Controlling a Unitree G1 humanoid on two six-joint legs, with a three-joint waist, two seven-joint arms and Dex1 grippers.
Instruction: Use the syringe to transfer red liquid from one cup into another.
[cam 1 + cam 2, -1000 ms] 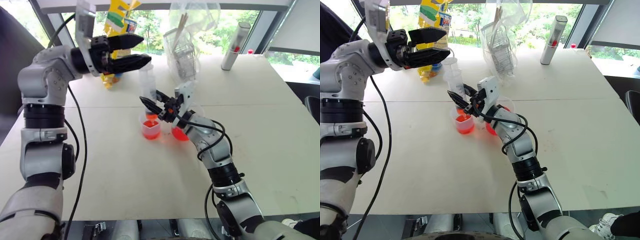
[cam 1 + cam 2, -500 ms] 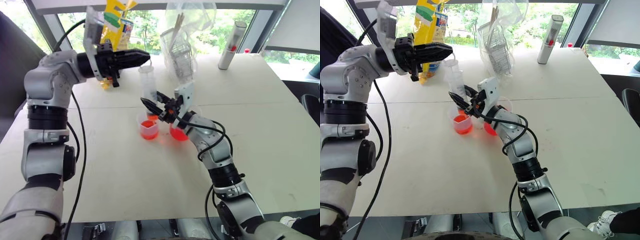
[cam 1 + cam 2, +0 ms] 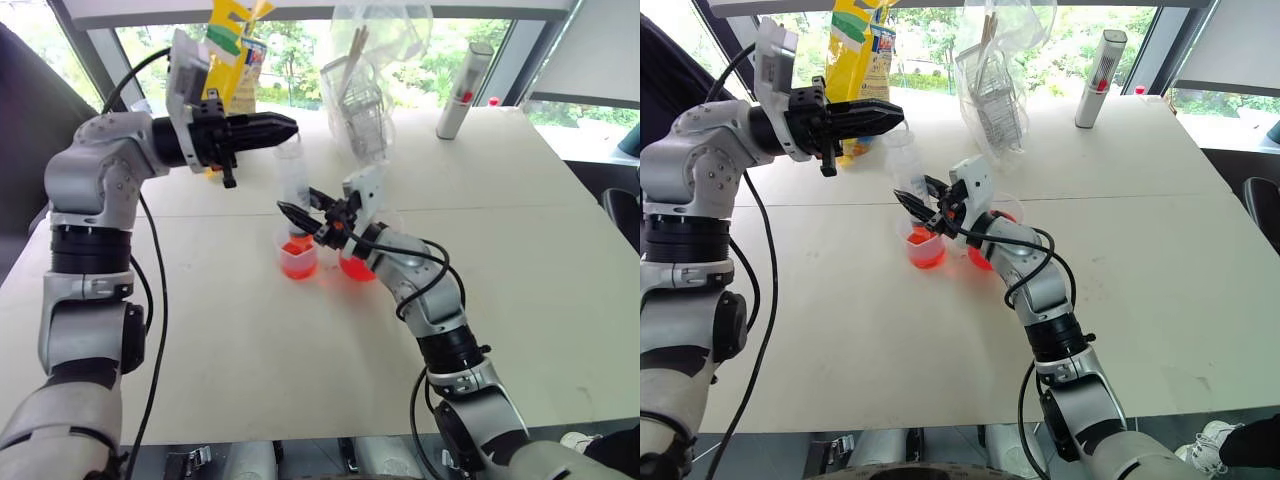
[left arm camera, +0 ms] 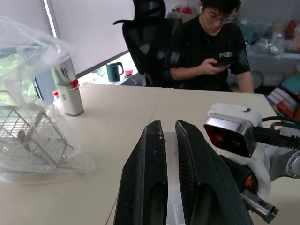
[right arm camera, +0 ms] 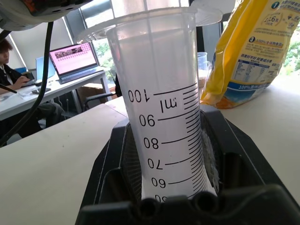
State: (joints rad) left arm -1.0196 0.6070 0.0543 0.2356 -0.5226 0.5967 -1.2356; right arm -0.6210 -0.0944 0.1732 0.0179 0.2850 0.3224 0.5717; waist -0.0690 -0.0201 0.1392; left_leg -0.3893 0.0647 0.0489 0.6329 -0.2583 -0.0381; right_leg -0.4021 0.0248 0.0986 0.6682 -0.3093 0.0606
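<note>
The syringe (image 3: pixel 293 180) stands upright, a clear barrel with printed marks (image 5: pixel 159 93). Its tip is down in the smaller cup (image 3: pixel 299 260), which holds red liquid (image 3: pixel 298 248). My right gripper (image 3: pixel 300 204) is shut on the lower barrel from the right. My left gripper (image 3: pixel 290 124) lies level at the syringe's top and is shut. A whitish strip, seemingly the plunger (image 4: pixel 171 187), shows between its fingers. The larger cup (image 3: pixel 357 268), also red inside, sits just right of the smaller one, partly behind my right hand.
A clear plastic bag with a wire basket (image 3: pixel 368 95) stands behind the cups. A yellow pouch (image 3: pixel 232 45) is at the back left and a grey tube with a red mark (image 3: pixel 461 92) at the back right. A person (image 4: pixel 211 47) sits beyond the table.
My left gripper closed from wide open and sank a little onto the top of the syringe. The right gripper kept the barrel in place over the smaller cup.
</note>
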